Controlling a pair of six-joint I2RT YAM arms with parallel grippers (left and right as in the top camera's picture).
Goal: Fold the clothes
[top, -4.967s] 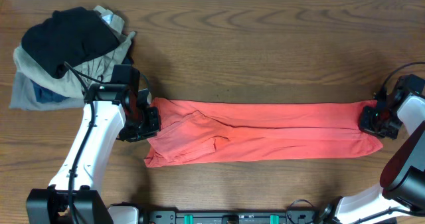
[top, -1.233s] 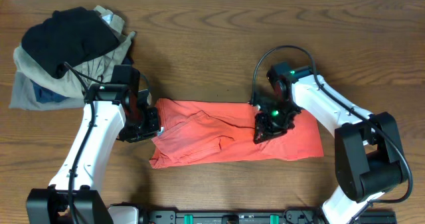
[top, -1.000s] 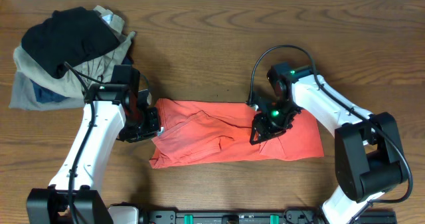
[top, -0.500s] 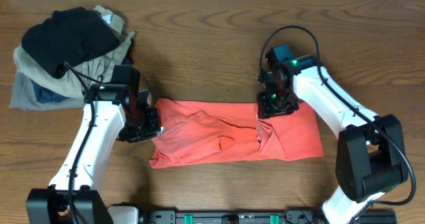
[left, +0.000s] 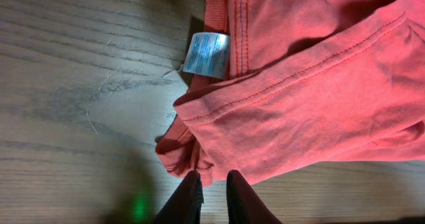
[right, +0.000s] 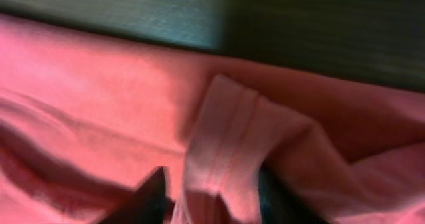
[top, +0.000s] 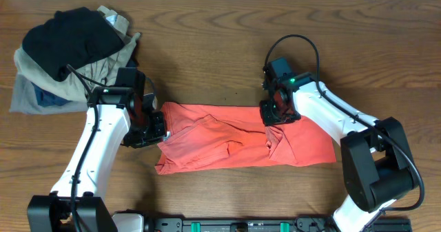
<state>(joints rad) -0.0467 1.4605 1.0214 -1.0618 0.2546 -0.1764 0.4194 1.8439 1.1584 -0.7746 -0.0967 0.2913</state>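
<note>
The red-orange T-shirt (top: 227, 139) lies on the table with its right part doubled over to the left. Its white neck tag (left: 206, 53) shows in the left wrist view, above a bunched sleeve (left: 312, 111). My left gripper (top: 155, 130) sits at the shirt's left edge, and its fingertips (left: 211, 176) hover above the cloth. My right gripper (top: 274, 115) is at the far edge of the folded-over layer. Its jaws (right: 212, 177) are closing on a thick upright fold of the shirt's hem (right: 226, 117). No lettering is legible.
A heap of other clothes lies at the far left corner, a black garment (top: 69, 36) on top of khaki and grey-blue ones (top: 34, 87). Bare wooden table (top: 220, 46) lies beyond the shirt. The arms' base rail (top: 241, 225) runs along the front edge.
The right gripper carried the shirt's right end over to the left, let go briefly and is now closing on the fold there. The left arm and its gripper stayed put.
</note>
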